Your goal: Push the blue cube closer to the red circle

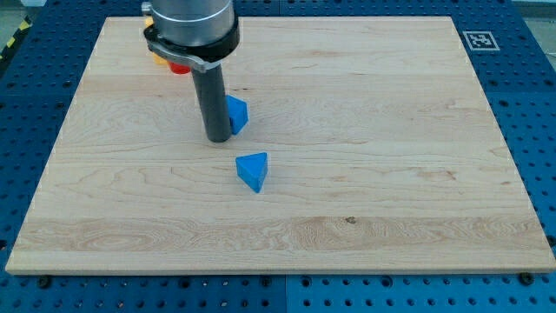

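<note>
A blue cube [238,114] sits on the wooden board, left of centre toward the view's top, partly hidden by my rod. My tip [218,139] rests on the board right against the cube's left and lower side. A red circle block [179,66] lies near the view's top left, mostly hidden under the arm's grey body, with only a sliver showing. A yellow-orange block [159,59] peeks out beside it, its shape hidden.
A blue triangle block [253,169] lies below and slightly right of the cube. The wooden board [391,174] sits on a blue perforated table. A black-and-white marker [479,39] is at the board's top right corner.
</note>
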Robot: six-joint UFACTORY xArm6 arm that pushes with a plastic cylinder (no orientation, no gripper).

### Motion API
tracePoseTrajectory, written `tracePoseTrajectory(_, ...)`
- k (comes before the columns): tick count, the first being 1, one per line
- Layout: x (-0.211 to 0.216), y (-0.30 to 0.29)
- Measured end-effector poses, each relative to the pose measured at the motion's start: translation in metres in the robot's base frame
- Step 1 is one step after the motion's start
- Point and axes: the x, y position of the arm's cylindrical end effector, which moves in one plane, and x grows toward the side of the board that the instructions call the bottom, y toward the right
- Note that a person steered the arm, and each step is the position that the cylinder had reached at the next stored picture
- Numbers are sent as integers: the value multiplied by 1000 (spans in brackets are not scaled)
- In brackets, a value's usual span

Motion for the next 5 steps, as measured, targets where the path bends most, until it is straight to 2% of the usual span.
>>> tracePoseTrajectory(1, 0, 31)
tracePoseTrajectory(2, -10, 36)
tracePoseTrajectory(5, -55, -1)
